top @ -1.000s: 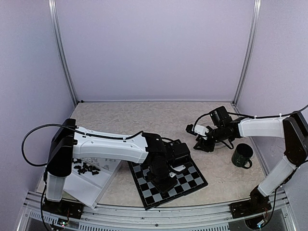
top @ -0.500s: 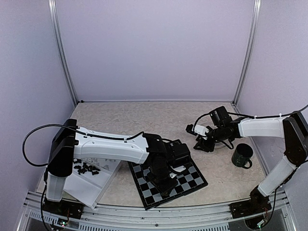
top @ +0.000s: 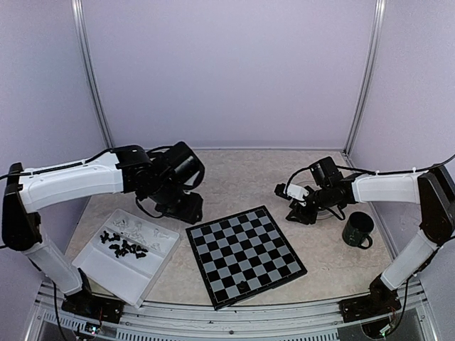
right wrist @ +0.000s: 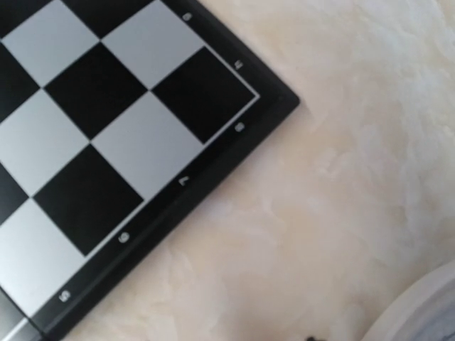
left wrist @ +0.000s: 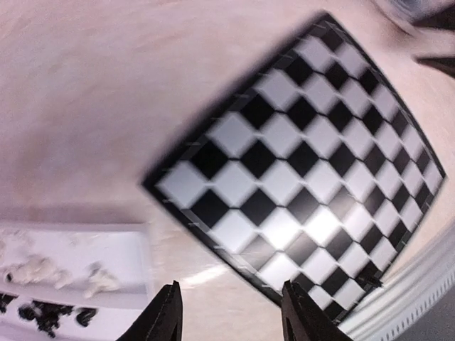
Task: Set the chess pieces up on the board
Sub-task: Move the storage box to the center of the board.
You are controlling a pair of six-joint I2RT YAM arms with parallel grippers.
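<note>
**One black piece on the board, the rest in the tray**

The board (top: 245, 254) lies flat in the middle of the counter (top: 234, 174), turned at a slant; its squares are black and pale grey inside a thin black edge, with small numerals along the border. A single black piece (top: 244, 286) stands on it near the front edge; the other squares are bare. The rest of the chess pieces (top: 126, 247) lie heaped in the white tray (top: 117, 273) to the board's left, tiny black figures in one cluster and pale translucent ones just behind them. The left hand (left wrist: 231, 316) hangs over the counter between tray and board, its fingers (left wrist: 165, 316) spread and nothing between them. The right hand (top: 302, 213) sits low beyond the board's far right corner, near a dark green mug (top: 357, 229); its fingers are partly spread.
</note>
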